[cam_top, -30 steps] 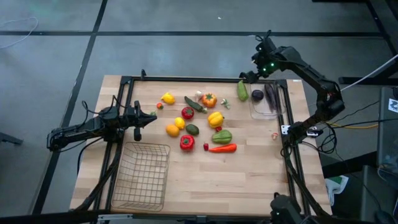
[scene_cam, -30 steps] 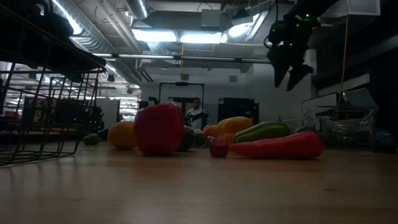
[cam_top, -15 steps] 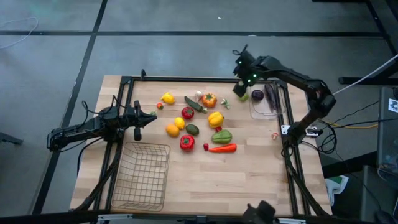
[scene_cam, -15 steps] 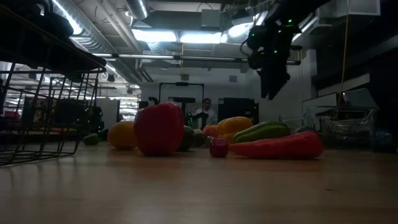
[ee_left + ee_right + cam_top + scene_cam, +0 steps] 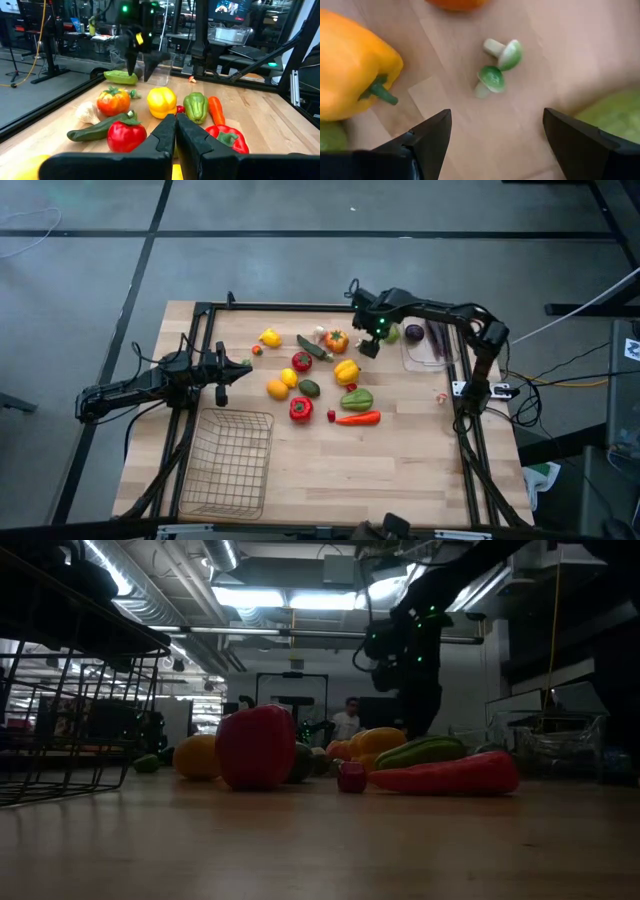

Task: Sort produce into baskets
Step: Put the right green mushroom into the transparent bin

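Right gripper (image 5: 367, 345) is held with fingers apart above two small green pieces (image 5: 496, 67), beside yellow pepper (image 5: 347, 371); nothing is gripped.

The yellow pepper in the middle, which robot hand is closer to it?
Right. The right gripper hangs open just beyond the yellow pepper, near two little green mushrooms. The left gripper waits shut, farther off.

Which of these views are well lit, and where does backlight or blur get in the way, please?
High view: even light, everything legible. Low view: ceiling lights behind leave the right gripper a silhouette and the red pepper dim. Right wrist view: two green mushrooms sharp, its own fingers crisp. Left wrist view: bright, near fingers soft.
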`<move>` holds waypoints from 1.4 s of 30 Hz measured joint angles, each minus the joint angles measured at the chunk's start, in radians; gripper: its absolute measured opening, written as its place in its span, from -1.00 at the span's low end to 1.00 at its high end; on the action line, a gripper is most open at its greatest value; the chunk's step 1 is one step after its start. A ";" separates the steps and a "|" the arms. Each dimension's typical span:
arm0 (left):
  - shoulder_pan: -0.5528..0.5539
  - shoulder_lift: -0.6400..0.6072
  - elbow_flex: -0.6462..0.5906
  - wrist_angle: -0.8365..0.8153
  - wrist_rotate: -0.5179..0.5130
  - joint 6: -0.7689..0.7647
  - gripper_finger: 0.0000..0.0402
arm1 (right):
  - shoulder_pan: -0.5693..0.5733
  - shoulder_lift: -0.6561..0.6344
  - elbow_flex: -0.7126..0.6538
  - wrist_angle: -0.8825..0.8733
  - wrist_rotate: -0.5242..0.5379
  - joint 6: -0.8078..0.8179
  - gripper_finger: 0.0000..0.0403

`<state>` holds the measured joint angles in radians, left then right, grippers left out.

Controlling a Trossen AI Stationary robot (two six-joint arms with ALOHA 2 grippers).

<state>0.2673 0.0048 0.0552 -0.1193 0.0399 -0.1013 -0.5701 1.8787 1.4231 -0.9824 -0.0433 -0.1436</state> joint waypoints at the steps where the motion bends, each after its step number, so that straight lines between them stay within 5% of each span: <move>1: 0.000 0.000 0.000 0.000 0.000 0.000 -0.95 | 0.003 0.013 0.000 -0.002 0.001 0.000 0.54; 21: 0.000 0.000 0.000 0.000 0.000 -0.001 -0.95 | 0.008 0.102 -0.015 0.086 0.038 0.003 0.48; 42: 0.000 0.000 0.000 0.000 0.000 0.003 -0.95 | 0.007 0.106 -0.045 0.161 0.032 0.003 -0.58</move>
<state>0.2674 0.0051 0.0555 -0.1194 0.0399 -0.0986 -0.5629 1.9850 1.3781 -0.8213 -0.0109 -0.1402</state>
